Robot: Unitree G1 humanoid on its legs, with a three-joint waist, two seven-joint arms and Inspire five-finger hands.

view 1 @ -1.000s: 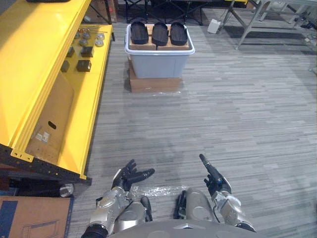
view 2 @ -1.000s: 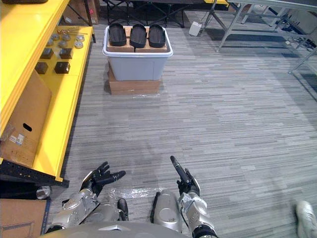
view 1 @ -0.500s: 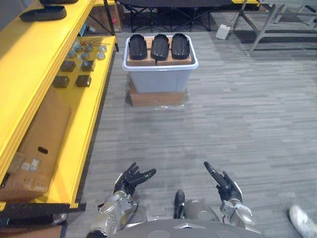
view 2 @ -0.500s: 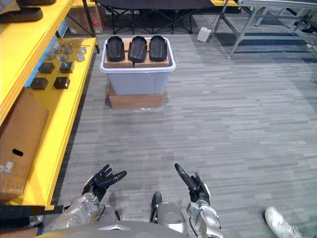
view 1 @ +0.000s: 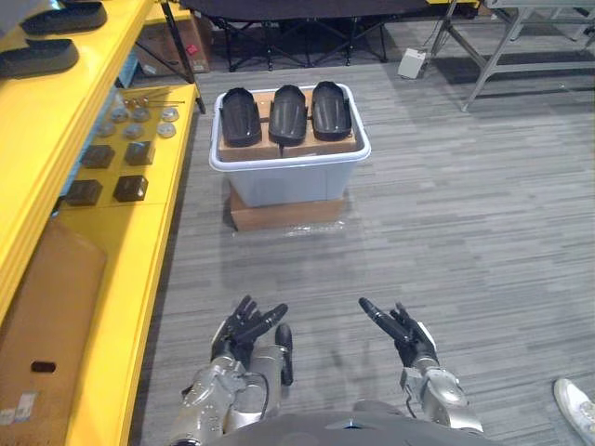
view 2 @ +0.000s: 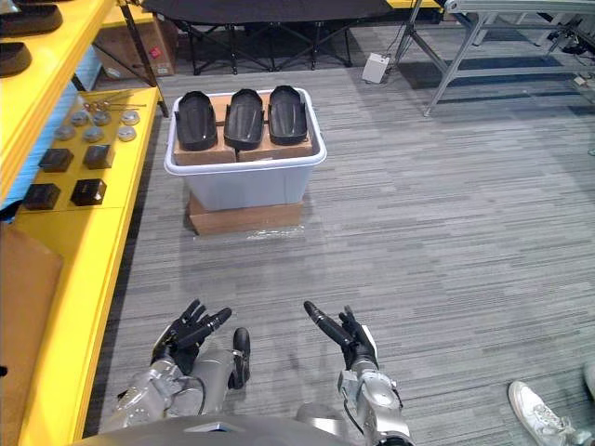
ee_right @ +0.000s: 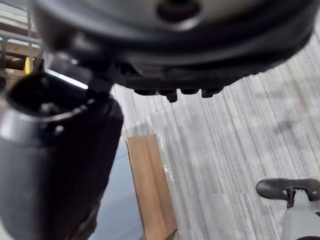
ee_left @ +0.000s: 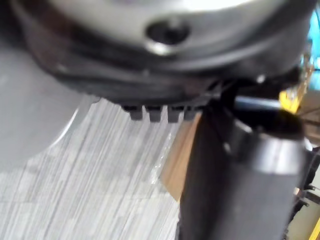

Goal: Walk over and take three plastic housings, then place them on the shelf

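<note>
Change: the whole view has shifted and the bin [view 1: 290, 177] sits nearer than a second ago, so the walk is under way.
Housings: three housings [view 1: 281, 113] lie in the bin, far centre, untouched.
Hands: left hand [view 1: 244, 325] and right hand [view 1: 395, 327] are near, fingers straight, empty.
Shelf: the shelf [view 1: 139, 251] runs along the left.

We see a workshop: a long yellow shelf [view 1: 139, 265] with small parts [view 1: 130, 189], a grey bin [view 1: 288, 181] of black housings [view 1: 288, 113] on a box [view 1: 288, 213], metal frames [view 1: 484, 63] behind.
</note>
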